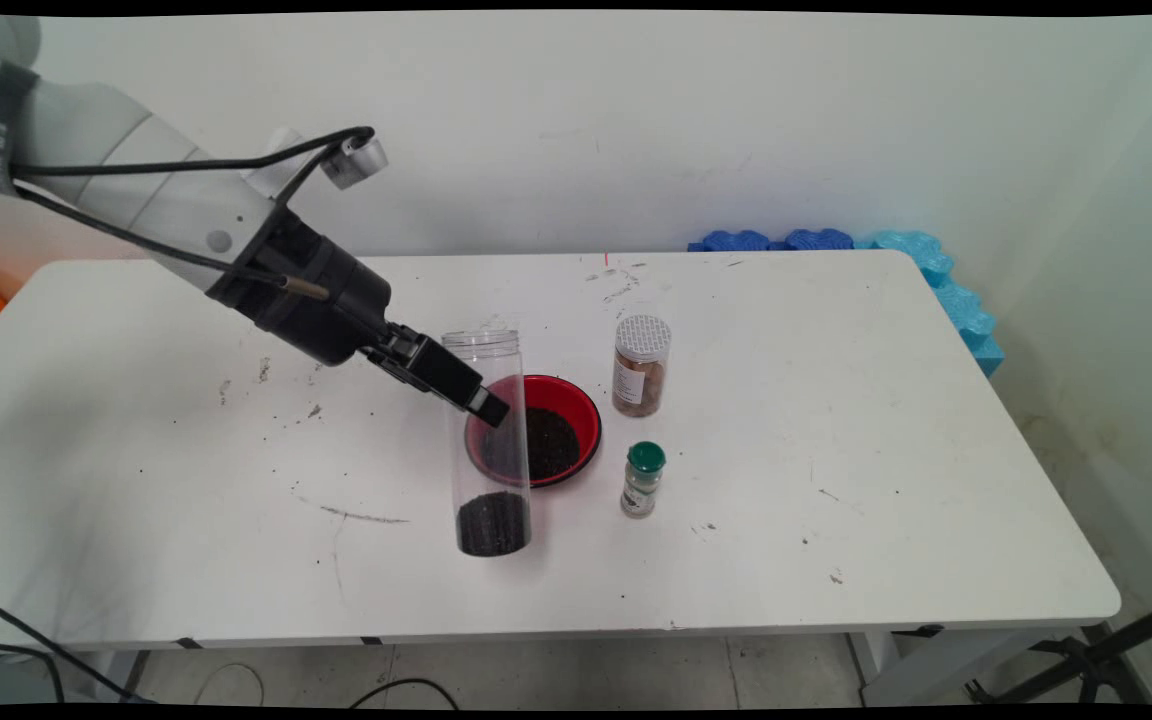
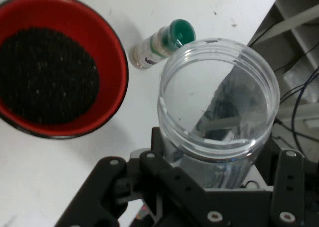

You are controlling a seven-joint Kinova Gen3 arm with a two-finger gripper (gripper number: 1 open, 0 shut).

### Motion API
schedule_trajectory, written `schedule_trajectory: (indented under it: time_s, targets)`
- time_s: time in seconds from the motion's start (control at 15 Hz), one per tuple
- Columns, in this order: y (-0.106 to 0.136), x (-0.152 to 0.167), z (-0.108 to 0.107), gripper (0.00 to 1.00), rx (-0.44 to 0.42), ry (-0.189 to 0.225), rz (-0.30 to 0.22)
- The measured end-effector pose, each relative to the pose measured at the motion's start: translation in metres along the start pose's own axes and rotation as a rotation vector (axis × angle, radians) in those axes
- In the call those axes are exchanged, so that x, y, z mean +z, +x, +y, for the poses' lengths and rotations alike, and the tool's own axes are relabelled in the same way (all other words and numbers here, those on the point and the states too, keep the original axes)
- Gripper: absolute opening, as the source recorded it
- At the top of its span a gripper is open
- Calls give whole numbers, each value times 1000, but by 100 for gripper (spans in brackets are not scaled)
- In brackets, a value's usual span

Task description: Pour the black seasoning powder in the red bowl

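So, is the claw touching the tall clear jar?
Touching. In the hand view the jar sits between the claw fingers; the main view shows a finger against its wall.

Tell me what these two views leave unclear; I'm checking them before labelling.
- Gripper fingertips: in the hand view the clear jar covers them; in the main view only one finger shows.
- Brown jar's label: too small in the main view.
- Green-capped bottle's base: behind the clear jar's rim in the hand view.
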Motion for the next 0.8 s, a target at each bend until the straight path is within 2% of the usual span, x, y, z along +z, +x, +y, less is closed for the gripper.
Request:
schedule_trajectory:
  time_s: [0.47, 0.8]
  targets:
    - [4, 9, -14, 0, -245, -42, -21]
    - [9, 17, -24, 0, -467, -66, -11]
